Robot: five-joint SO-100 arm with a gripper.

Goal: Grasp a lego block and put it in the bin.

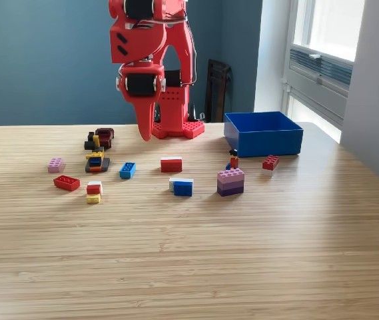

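- The red plastic gripper (145, 130) hangs point-down above the wooden table (189, 253), tapering to a narrow tip; its fingers look pressed together, holding nothing.
- The bin (263, 133), a bright blue smooth-walled rectangular box, sits on the exterior view's right, near the arm's base.
- Studded lego blocks lie scattered: a light blue brick (127, 170), a red-and-white brick (171, 164), a purple stack (230, 181), a pink brick (56, 165).
- The table shows fine pale grain lines.

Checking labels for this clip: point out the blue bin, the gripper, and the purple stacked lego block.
bin (269, 142): exterior view, front wall.
gripper (146, 130): exterior view, the red tip pointing down.
purple stacked lego block (230, 182): exterior view, front face.
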